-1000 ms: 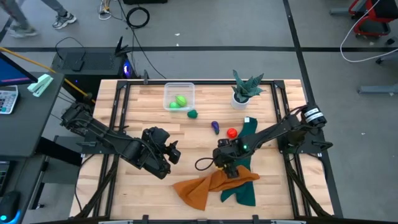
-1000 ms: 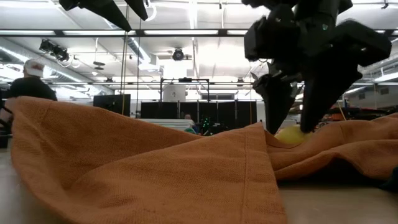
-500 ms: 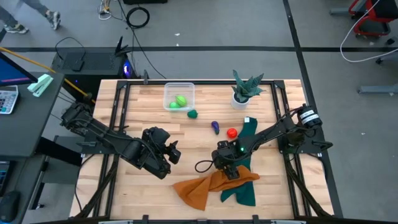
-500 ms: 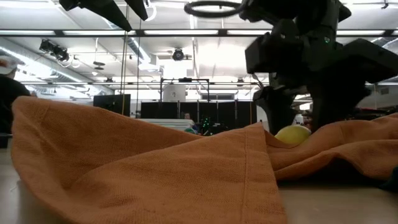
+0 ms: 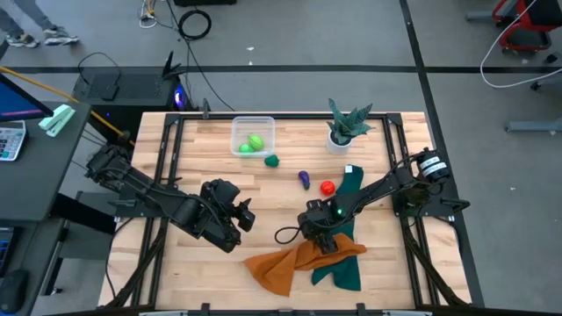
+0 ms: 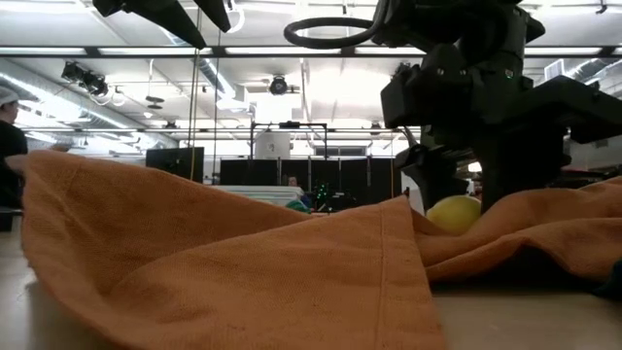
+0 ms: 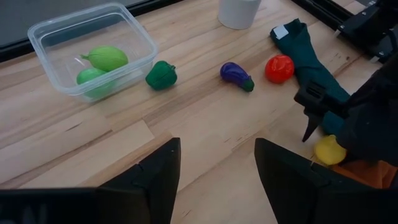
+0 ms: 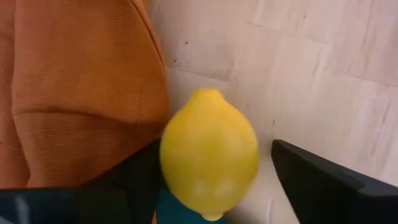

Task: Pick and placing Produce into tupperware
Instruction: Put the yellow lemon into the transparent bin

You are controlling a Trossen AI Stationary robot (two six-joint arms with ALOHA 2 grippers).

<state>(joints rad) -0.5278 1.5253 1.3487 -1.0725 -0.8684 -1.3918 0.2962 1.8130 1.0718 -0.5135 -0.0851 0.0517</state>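
The yellow produce piece (image 8: pixel 209 152) lies on the wood at the edge of an orange cloth (image 5: pixel 294 262). My right gripper (image 8: pixel 214 186) stands open over it, pointing down, one finger on each side (image 6: pixel 471 194). The clear tupperware (image 5: pixel 237 125) at the far left of centre holds two light green pieces (image 5: pixel 255 142). A dark green piece (image 5: pixel 271 161), a purple one (image 5: pixel 304 179) and a red one (image 5: pixel 327 187) lie on the table between the tupperware and the cloths. My left gripper (image 5: pixel 241 217) hovers open left of centre with nothing between its fingers (image 7: pixel 217 174). My right gripper comes from above with the yellow piece's two sides between its fingers. One finger (image 8: pixel 140 180) stands right at the piece's side; whether it touches, I cannot tell. A gap of bare wood shows between the other finger (image 8: pixel 311 180) and the piece, which rests on the table.
A dark green cloth (image 5: pixel 347 263) lies partly under the orange one at the near right. A spiky potted plant (image 5: pixel 345 127) stands at the far right. Black frame rails run along the table's left and right sides. A person shows far off in the room behind.
My right gripper has sunk straight down over the yellow piece, so that its fingers now reach lower on either side of it. The piece and the cloths have stayed in place.
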